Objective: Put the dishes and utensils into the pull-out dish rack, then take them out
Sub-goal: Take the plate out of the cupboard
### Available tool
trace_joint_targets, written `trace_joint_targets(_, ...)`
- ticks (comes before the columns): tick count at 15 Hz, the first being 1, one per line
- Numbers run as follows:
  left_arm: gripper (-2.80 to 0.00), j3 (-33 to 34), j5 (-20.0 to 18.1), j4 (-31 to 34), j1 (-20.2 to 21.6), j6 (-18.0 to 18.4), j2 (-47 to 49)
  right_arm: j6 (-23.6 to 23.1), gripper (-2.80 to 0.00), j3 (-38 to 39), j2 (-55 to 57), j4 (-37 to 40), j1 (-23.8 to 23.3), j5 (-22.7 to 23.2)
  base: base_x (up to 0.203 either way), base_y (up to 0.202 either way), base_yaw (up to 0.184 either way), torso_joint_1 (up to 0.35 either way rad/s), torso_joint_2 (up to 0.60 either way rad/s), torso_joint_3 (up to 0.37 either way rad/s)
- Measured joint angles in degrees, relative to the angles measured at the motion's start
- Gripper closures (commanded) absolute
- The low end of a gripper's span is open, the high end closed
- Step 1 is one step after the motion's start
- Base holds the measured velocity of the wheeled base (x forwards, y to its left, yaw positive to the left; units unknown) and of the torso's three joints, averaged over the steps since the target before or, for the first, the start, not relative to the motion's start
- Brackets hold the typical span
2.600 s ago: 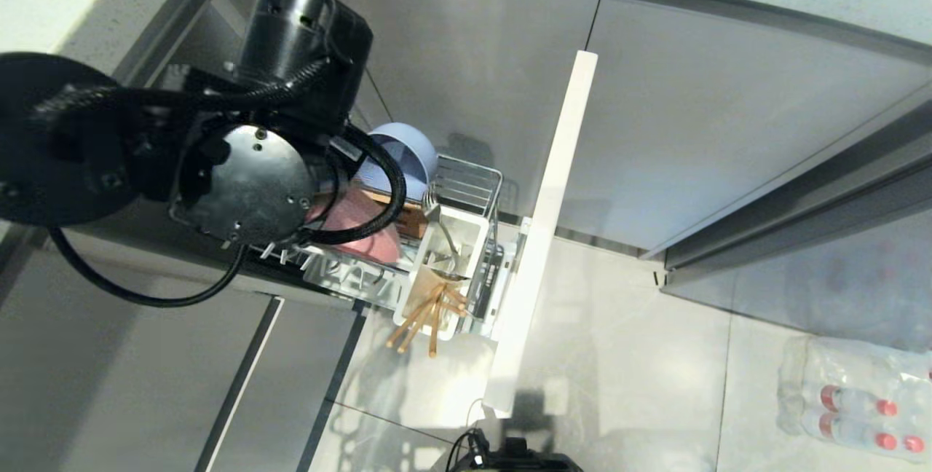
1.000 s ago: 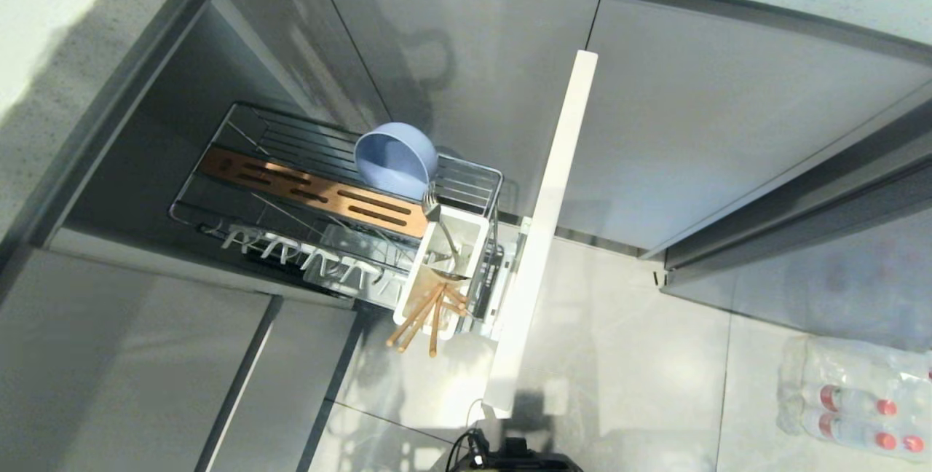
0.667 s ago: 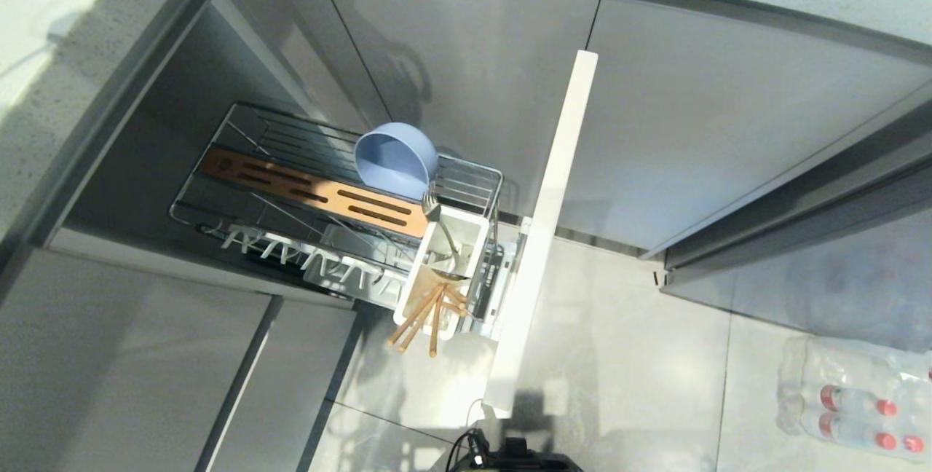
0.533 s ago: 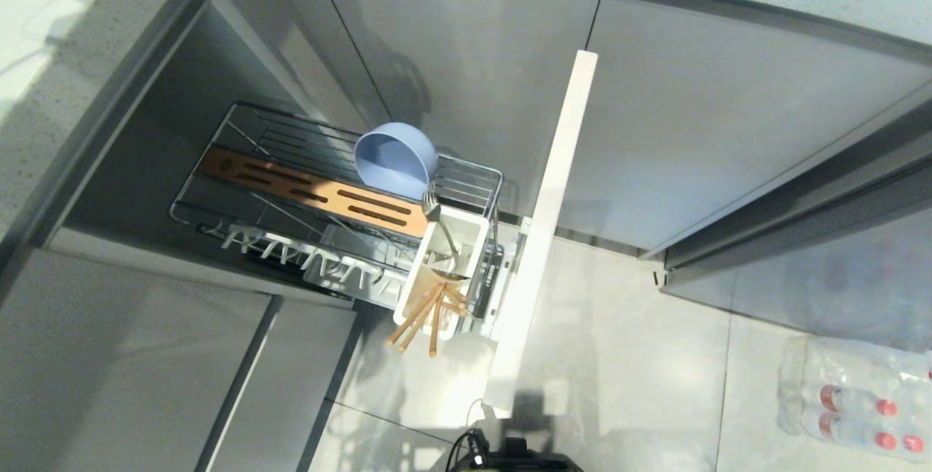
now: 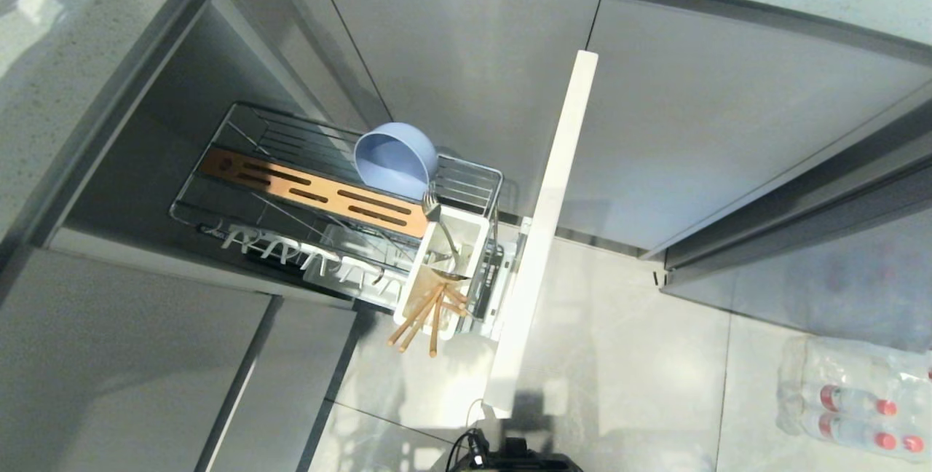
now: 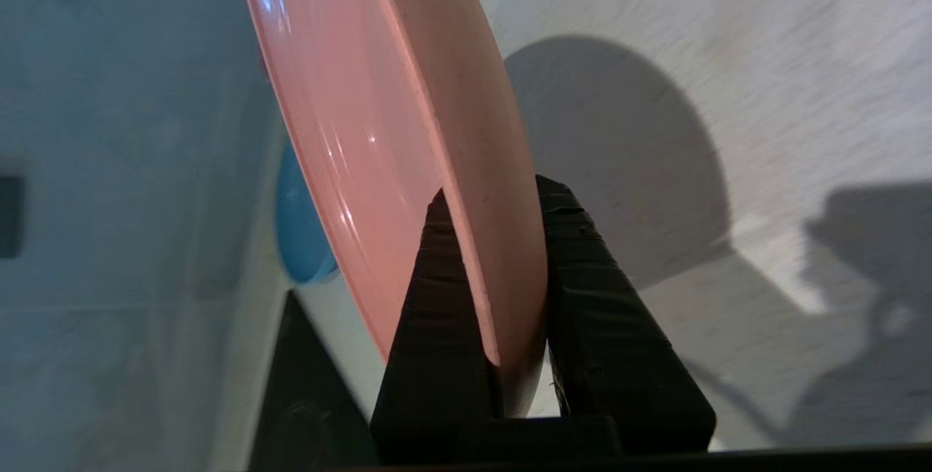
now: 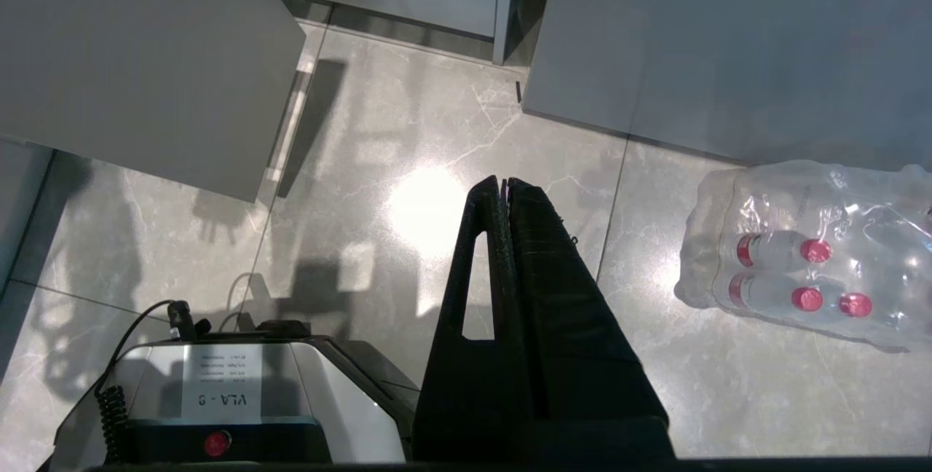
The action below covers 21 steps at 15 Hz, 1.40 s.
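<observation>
- The salmon-pink plate (image 6: 386, 130) is out of the rack, held on edge in the left gripper (image 6: 489, 239); the jaws are clamped on its rim, one black finger on each face.
- Behind the plate in the left wrist view lies a pale speckled surface (image 6: 728, 57) carrying the plate's round shadow, and part of a blue round dish (image 6: 302, 239) shows past the plate's edge.
- The pull-out dish rack (image 5: 240, 122) stands drawn out of the cabinet, its narrow pale front (image 5: 542, 239) edge-on to the head camera.
- The periwinkle-blue bowl (image 5: 395, 159) sits tilted in the rack just beside the brown slotted strip (image 5: 313, 191).
- The white prongs (image 5: 306, 257) hold nothing.
- The white utensil cup (image 5: 444, 261) holds the fork (image 5: 439, 221) and the wooden chopsticks (image 5: 426, 315), whose ends jut over its rim.
- The right gripper (image 7: 504, 188) hangs over the tiled floor (image 7: 408, 166) with its jaws together, near a wrapped pack of bottles (image 7: 808, 246).
</observation>
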Motion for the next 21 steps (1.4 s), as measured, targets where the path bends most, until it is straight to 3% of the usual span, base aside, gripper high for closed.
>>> trace_joint_targets(3, 0.00, -0.04, -5.18, 14.86, 9.51, -8.40, -1.71, 0.00, 0.00, 0.00, 0.00, 0.00, -0.02, 0.00, 0.000, 0.000, 0.000, 0.000, 0.00, 0.000)
trace_joint_targets(7, 0.00, -0.17, -18.27, 39.15, 21.99, -23.79, -3.06, 0.00, 0.00, 0.00, 0.00, 0.00, 0.00, 0.00, 0.000, 0.000, 0.000, 0.000, 0.00, 0.000)
trace_joint_targets(10, 0.00, -0.20, -20.94, 53.34, 25.29, -36.34, -3.72, 0.01, 0.00, 0.00, 0.00, 0.00, 0.01, 0.00, 0.000, 0.000, 0.000, 0.000, 0.00, 0.000)
trace_joint_targets(11, 0.00, -0.20, -20.92, 55.55, 26.00, -38.58, -3.87, 0.00, 0.00, 0.00, 0.02, 0.00, 0.01, -0.02, 0.000, 0.000, 0.000, 0.000, 0.00, 0.000)
trace_joint_targets(15, 0.00, -0.22, -20.76, 61.27, 26.87, -39.40, -4.46, 0.00, 0.00, 0.00, 0.02, 0.00, 0.00, 0.00, 0.000, 0.000, 0.000, 0.000, 0.00, 0.000)
trace_joint_targets(21, 0.00, -0.22, -20.91, 63.86, 27.01, -39.77, -4.29, 0.02, 0.00, 0.00, 0.02, 0.00, 0.01, 0.00, 0.000, 0.000, 0.000, 0.000, 0.00, 0.000)
